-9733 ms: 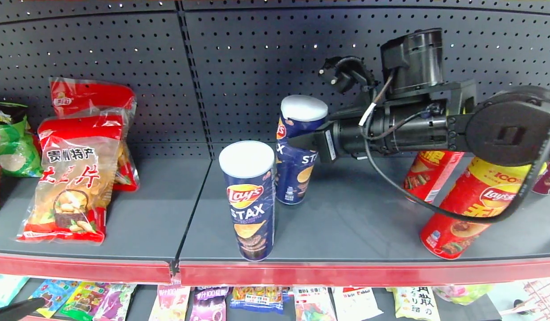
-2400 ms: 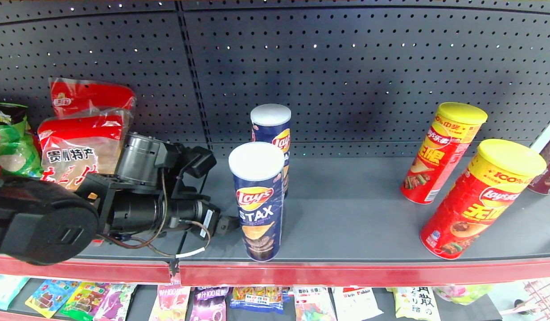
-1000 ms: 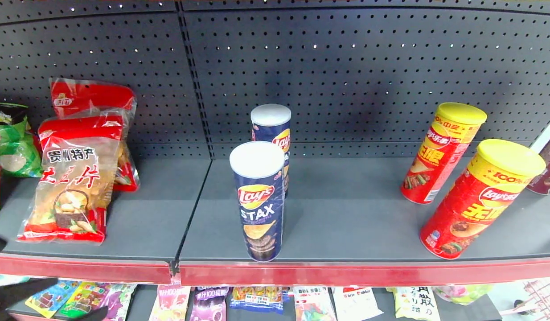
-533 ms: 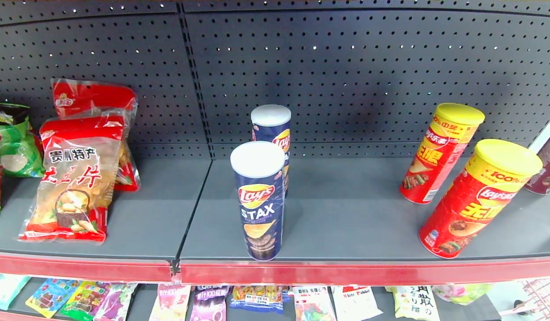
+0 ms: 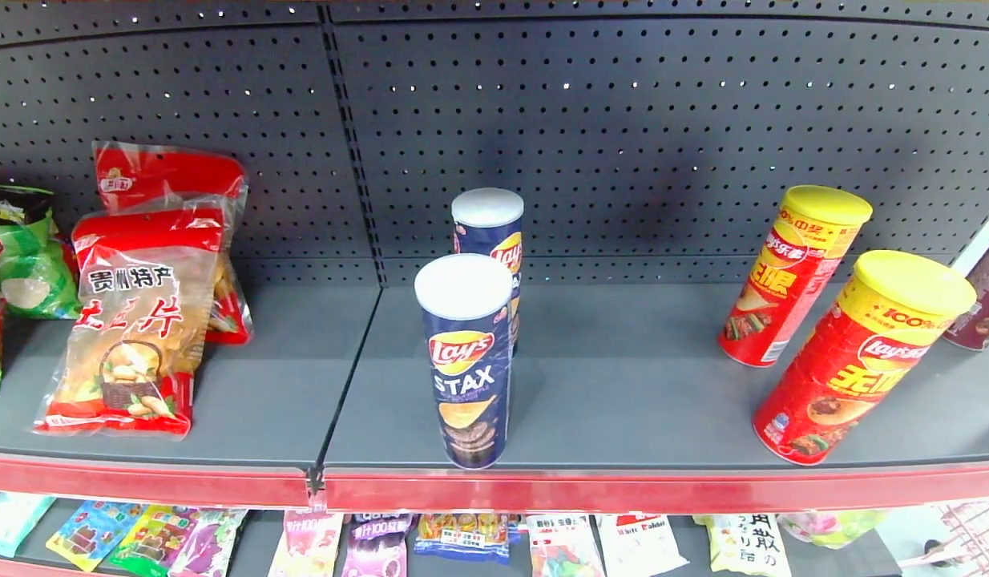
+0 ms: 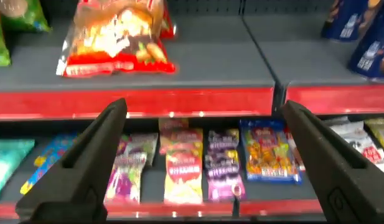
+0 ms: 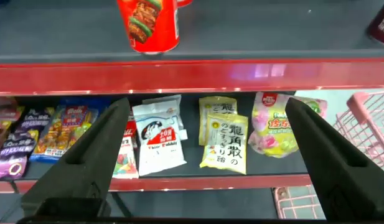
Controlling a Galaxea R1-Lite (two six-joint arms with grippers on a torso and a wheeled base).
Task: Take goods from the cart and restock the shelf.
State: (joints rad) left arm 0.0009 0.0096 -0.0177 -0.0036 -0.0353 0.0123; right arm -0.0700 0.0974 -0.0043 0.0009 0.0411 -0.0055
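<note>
Cart (image 7: pixel 371 142) is sitting low to the robot's right — right gripper (image 7: pixel 205 106), gaping empty, is hanging nearer than the equally wide left gripper (image 6: pixel 203 106).

The left gripper (image 6: pixel 204 104) has packets (image 6: pixel 185 168) showing between its fingers (image 6: pixel 79 168), with a bag (image 6: pixel 117 37) up on the shelf (image 6: pixel 210 59) past the tips. The right gripper (image 7: pixel 207 100), same deal: more packets (image 7: pixel 157 140) between its fingers (image 7: pixel 86 162), end can (image 7: pixel 148 22) past them, cart (image 7: pixel 369 134) outside one finger. Mid-shelf, back can (image 5: pixel 490 240) sits right behind front can (image 5: pixel 465 361).
</note>
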